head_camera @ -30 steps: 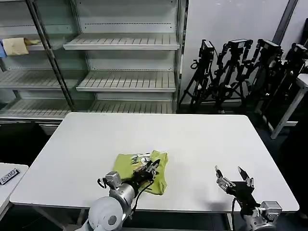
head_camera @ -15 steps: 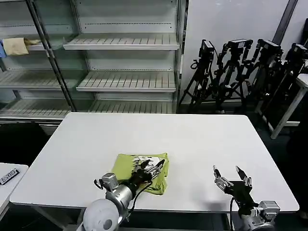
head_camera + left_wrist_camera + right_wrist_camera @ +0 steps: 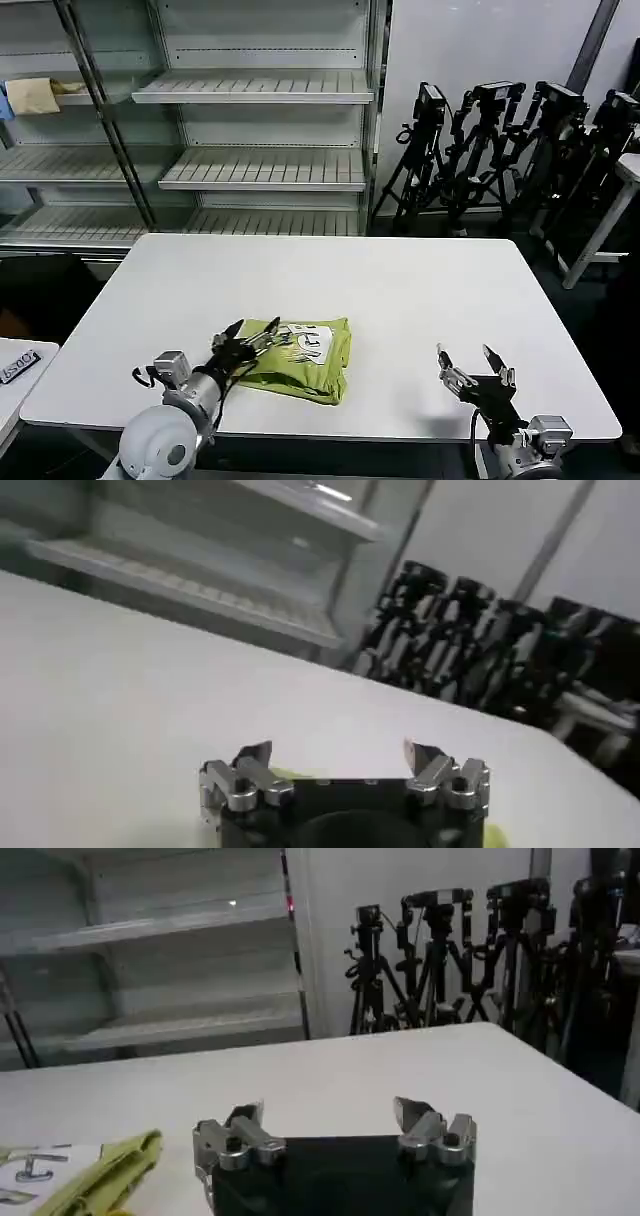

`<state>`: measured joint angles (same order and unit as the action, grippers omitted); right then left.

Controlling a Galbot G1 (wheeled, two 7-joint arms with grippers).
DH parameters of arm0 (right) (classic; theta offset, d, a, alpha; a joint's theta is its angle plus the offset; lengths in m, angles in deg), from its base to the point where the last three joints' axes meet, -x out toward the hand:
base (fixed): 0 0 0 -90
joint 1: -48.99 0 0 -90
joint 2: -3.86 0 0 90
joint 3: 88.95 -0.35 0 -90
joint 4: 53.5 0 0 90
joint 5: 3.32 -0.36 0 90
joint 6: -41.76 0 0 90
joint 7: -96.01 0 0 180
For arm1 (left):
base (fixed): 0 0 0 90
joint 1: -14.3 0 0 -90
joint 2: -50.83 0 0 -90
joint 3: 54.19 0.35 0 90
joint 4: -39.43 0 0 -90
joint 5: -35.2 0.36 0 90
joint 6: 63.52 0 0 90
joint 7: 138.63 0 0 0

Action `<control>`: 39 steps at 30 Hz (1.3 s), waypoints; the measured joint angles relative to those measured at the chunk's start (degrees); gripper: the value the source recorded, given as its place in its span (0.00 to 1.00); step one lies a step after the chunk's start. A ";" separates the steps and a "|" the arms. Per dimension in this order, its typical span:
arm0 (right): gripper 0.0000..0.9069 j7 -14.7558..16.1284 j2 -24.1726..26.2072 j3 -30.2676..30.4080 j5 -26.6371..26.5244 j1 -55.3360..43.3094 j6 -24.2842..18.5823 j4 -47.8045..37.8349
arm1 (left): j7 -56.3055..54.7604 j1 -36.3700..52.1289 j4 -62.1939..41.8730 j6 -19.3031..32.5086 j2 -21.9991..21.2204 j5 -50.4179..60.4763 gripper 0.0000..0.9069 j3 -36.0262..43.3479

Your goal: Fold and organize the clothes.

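Folded lime yellow-green cotton T-shirt (image 3: 297, 357) lying on the white table (image 3: 420, 290), white print facing up in the head view, left hand (image 3: 250, 336) spreading wide at its edge, right hand (image 3: 468, 365) spreading wide, well apart

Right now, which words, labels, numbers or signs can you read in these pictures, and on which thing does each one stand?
No text can be read with certainty.
White printed graphic on the folded yellow-green T-shirt: a white patch with dark marks, too small to read.
Dark characters on the white object on the side surface left of the white table: too blurred to read.
The left gripper and right gripper carry no legible marking.
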<state>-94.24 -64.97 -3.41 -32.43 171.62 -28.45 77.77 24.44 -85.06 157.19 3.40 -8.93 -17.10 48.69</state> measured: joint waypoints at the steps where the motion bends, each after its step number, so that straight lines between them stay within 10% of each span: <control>1: 1.00 -0.01 0.00 -0.01 0.01 0.03 0.02 0.00 | -0.05 -0.05 -0.48 -0.01 0.00 -0.02 1.00 -0.25; 22: 1.00 -0.02 -0.20 -1.48 -0.14 1.05 0.24 0.77 | 1.50 0.34 -7.15 -2.93 -2.65 -7.13 0.97 -1.61; 28: 1.00 -0.09 -0.67 -1.43 -0.05 1.22 0.32 1.02 | 2.64 0.47 -7.32 -4.12 -3.44 -11.97 0.78 -2.28; 29: 1.00 -0.10 -0.72 -1.42 -0.03 1.28 0.34 1.09 | 2.93 0.61 -7.53 -4.21 -3.69 -12.75 0.64 -2.27; 31: 1.00 -0.12 -0.84 -1.44 0.02 1.39 0.36 1.25 | 3.38 0.85 -7.97 -4.24 -4.12 -13.93 0.08 -2.20; 32: 1.00 -0.12 -0.88 -1.50 0.02 1.45 0.37 1.31 | 3.58 1.02 -8.25 -4.24 -4.34 -14.47 0.01 -2.15; 39: 1.00 -0.14 -1.31 -2.04 0.06 2.19 0.38 1.86 | 5.01 1.70 -10.50 -3.28 -5.00 -17.08 0.02 -2.14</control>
<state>-94.38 -66.27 -5.46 -32.37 173.81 -28.07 79.64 29.45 -83.36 146.69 0.12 -13.94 -34.17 46.55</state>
